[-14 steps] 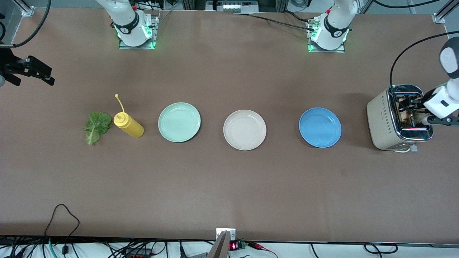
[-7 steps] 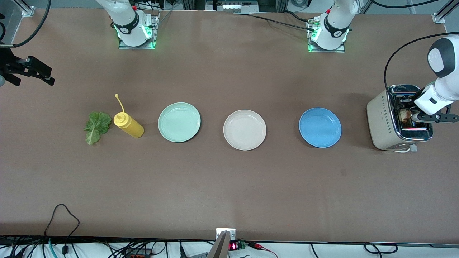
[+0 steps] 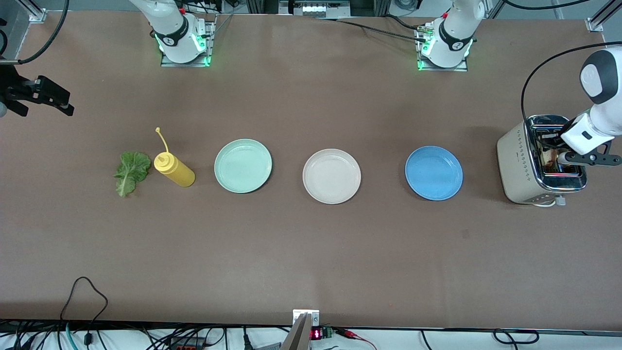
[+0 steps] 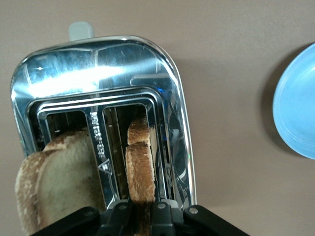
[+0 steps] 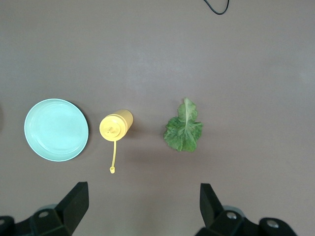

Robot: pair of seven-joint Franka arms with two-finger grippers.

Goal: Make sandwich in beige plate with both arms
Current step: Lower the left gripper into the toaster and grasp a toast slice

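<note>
Two toasted bread slices stand in the slots of the chrome-topped toaster [image 3: 522, 163], which sits at the left arm's end of the table. The left gripper [image 4: 141, 216] is down over the toaster with its fingers pinched shut on the thin browned bread slice [image 4: 140, 169] in one slot; the second bread slice [image 4: 59, 182] rises from the other slot beside it. Between the mint-green plate [image 3: 243, 166] and the blue plate [image 3: 434, 173] rests the beige plate [image 3: 332, 176], bare. Toward the right arm's end, the lettuce leaf [image 3: 130, 172] lies just beside the yellow squeeze bottle [image 3: 175, 169]. High over that leaf and bottle, the right gripper [image 5: 142, 209] waits, fingers spread wide and holding nothing.
</note>
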